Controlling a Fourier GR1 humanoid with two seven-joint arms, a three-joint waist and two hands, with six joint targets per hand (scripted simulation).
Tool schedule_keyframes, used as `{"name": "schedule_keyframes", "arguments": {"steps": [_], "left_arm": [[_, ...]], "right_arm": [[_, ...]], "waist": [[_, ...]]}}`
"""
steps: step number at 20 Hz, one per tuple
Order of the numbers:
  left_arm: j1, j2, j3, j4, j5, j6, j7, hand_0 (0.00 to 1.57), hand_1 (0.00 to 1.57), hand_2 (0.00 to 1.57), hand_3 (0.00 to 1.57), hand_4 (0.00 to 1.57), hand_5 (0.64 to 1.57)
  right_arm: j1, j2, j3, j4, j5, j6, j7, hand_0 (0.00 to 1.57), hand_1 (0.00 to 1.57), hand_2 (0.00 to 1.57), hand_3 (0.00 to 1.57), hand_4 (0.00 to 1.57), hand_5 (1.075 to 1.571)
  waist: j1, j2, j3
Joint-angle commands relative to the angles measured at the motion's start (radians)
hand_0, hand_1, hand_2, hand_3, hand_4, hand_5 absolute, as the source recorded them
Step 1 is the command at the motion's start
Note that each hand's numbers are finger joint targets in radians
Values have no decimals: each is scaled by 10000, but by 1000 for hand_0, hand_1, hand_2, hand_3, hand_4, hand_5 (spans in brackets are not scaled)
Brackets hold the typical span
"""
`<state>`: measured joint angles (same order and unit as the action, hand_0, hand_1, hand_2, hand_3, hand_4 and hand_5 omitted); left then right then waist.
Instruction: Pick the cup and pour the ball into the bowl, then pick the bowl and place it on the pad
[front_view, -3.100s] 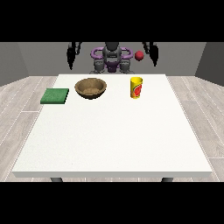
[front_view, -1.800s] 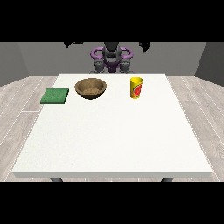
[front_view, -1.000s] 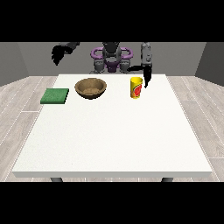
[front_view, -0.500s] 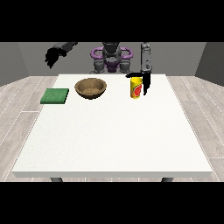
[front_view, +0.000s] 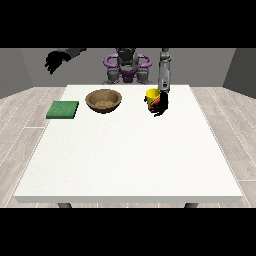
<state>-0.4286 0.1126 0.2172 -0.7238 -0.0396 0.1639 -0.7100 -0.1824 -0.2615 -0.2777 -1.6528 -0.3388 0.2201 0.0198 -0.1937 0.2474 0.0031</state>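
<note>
The yellow cup (front_view: 152, 95) with a red label stands upright on the white table (front_view: 130, 150), right of centre at the far side. The hand at the view's right (front_view: 161, 104) has come down against the cup's right side, and its dark fingers curl across the cup's lower front. No ball shows in the cup from here. The brown wooden bowl (front_view: 103, 100) sits to the cup's left, and its inside looks bare. The green pad (front_view: 63, 109) lies flat near the table's left edge. The hand at the view's left (front_view: 55, 61) hangs raised beyond the table's far left corner, fingers relaxed and holding nothing.
The robot's purple and grey torso (front_view: 126, 66) stands behind the table's far edge. A broad white stretch of the table lies between the objects and the near edge. Grey plank floor surrounds the table.
The hand at the view's right has dropped from above the cup to its side and closed around it. The hand at the view's left has drifted slightly outward and up. The cup has shifted slightly to the left; bowl and pad have not moved.
</note>
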Motion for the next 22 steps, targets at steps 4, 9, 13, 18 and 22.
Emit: {"name": "schedule_keyframes", "arguments": {"steps": [4,9,13,18,22], "left_arm": [[-130,-67,-229,1180,-600,904,-226,1286,1286,1571,1571,1391,1447],[-758,-289,-1539,160,-2042,2308,2357,1269,1269,1571,1571,1413,1430],[-1394,-188,-2836,409,-4070,3850,3509,1313,1313,1571,1571,1399,1502],[-2483,-526,-4474,1295,-6684,4934,6231,1362,1362,1571,1571,1448,1533],[-3489,-256,-4908,1786,-7780,4247,8022,1362,1362,1571,1571,1448,1533]], "right_arm": [[288,-453,-681,214,-660,270,473,0,0,0,149,631,1565],[251,-1453,-1481,2502,-1009,1212,401,0,0,0,311,642,1566],[242,-1147,-1144,2572,-692,1017,338,0,0,0,302,638,1564],[172,-1036,-1054,3306,-548,1128,119,0,0,0,151,668,1561],[604,-1064,-992,3677,-315,1472,-232,0,0,0,0,681,1559]], "waist": [[72,-587,-34],[601,-1970,-10],[534,-2408,9],[627,-2685,14],[654,-3091,-7]]}}
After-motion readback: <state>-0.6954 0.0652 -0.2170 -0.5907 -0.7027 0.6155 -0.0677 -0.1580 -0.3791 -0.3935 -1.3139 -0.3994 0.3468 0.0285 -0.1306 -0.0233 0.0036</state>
